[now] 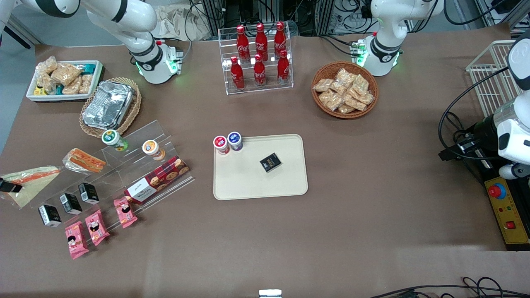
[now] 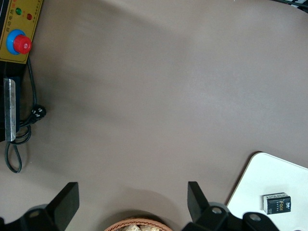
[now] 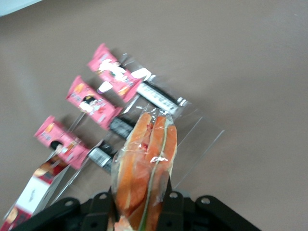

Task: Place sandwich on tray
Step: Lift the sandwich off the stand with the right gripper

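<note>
The sandwich (image 1: 35,179), a large clear-wrapped wedge with pale bread and an orange and green cut edge, is at the working arm's end of the table. My gripper (image 1: 8,186) is shut on it at its wide end. In the right wrist view the sandwich (image 3: 144,163) stands between the gripper's (image 3: 139,202) fingers (image 3: 174,201), above the pink packets and black boxes. The cream-beige tray (image 1: 248,182) lies flat at the table's middle, well apart from the sandwich. Its corner also shows in the left wrist view (image 2: 269,175).
A black box (image 1: 271,162) lies on the tray, and two small cups (image 1: 227,142) stand at its corner. An acrylic stand (image 1: 136,165) holds a smaller sandwich (image 1: 84,160), cups and a cookie box. Pink packets (image 1: 97,227), a foil container (image 1: 107,105), a cola rack (image 1: 258,58) and a snack basket (image 1: 344,90) stand around.
</note>
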`<state>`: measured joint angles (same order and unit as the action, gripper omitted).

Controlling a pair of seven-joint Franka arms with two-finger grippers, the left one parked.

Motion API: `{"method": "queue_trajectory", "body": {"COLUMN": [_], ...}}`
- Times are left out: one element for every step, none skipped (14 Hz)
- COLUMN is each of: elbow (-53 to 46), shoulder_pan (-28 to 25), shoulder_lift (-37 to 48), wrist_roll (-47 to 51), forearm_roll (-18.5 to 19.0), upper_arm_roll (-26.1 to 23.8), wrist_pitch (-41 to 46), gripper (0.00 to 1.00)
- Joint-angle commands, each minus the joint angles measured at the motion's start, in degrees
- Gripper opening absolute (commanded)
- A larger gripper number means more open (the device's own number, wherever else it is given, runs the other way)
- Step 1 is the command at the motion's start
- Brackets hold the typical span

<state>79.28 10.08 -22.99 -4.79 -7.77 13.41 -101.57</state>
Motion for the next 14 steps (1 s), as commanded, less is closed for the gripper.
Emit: {"method": "queue_trajectory", "body": {"elbow": [-2.64, -2.64, -2.64, -2.64, -2.64, -2.64, -2.64, -2.64, -2.64, -2.64, -2.64, -2.55, -2.64, -2.64], "shoulder_pan": [-1.72, -1.9, -2.6, -3.65, -4.96, -6.63, -9.34, -10.85, -12.95, -15.67, -17.79, -20.33, -22.71, -25.08], "shoulder_lift": [0.4, 0.93, 1.8, 2.77, 3.39, 3.66, 3.75, 3.92, 3.92, 4.01, 4.01, 4.01, 4.1, 4.01], "wrist_roll": [-0.92, -1.01, -0.92, -0.84, -0.84, -1.01, -1.01, -1.01, -1.18, -1.53, -1.8, -2.85, -4.07, -4.96], "forearm_roll": [0.65, 0.74, 0.74, 0.82, 0.82, 0.65, 0.91, 0.91, 0.82, 0.91, 0.91, 0.91, 1.09, 1.26], "upper_arm_roll": [-1.18, -1.71, -2.93, -3.82, -4.17, -4.44, -4.88, -5.05, -5.23, -5.58, -5.58, -5.76, -5.76, -5.76], "wrist_pitch": [3.92, 3.83, 4.01, 4.18, 4.19, 4.27, 4.88, 5.58, 5.94, 5.94, 6.03, 5.94, 5.94, 5.94], "gripper": [0.33, 0.33, 0.28, 0.26, 0.26, 0.27, 0.27, 0.27, 0.28, 0.28, 0.28, 0.28, 0.28, 0.28]}}
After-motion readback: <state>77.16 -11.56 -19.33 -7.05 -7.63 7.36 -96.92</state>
